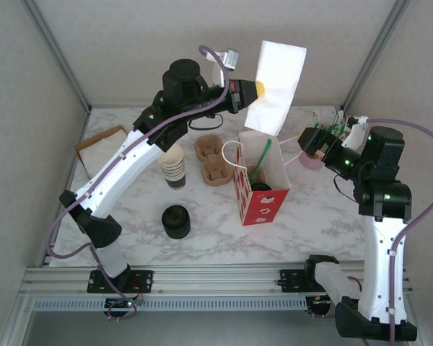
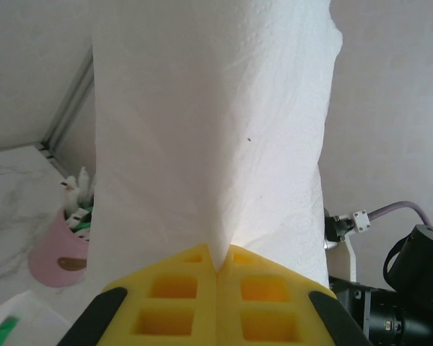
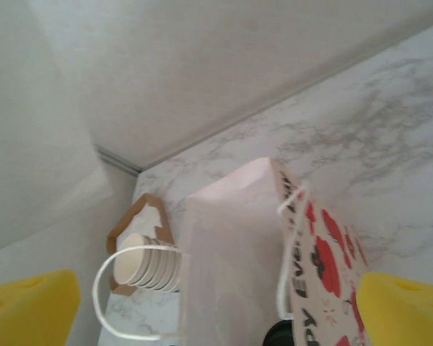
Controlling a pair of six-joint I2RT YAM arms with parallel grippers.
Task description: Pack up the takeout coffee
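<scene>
My left gripper (image 1: 260, 89) (image 2: 218, 268) is raised above the table, its yellow fingers shut on the left edge of a white paper napkin (image 1: 278, 81) (image 2: 209, 122) that stands up above the bag. The red-and-white bag (image 1: 261, 193) (image 3: 234, 267) stands open at mid-table. The takeout coffee's black lid (image 1: 262, 189) (image 3: 280, 336) shows inside it, beside a green straw (image 1: 263, 156). My right gripper (image 1: 309, 141) (image 3: 216, 308) hovers open just right of the bag's mouth, holding nothing.
A stack of lidless cream cups (image 1: 173, 167) (image 3: 148, 259) and a stack of black lids (image 1: 177, 221) stand left of the bag. A brown cup carrier lies just left of it. A pink pot (image 1: 312, 161) (image 2: 58, 256) sits at the right, and a brown napkin tray (image 1: 101, 144) at the far left.
</scene>
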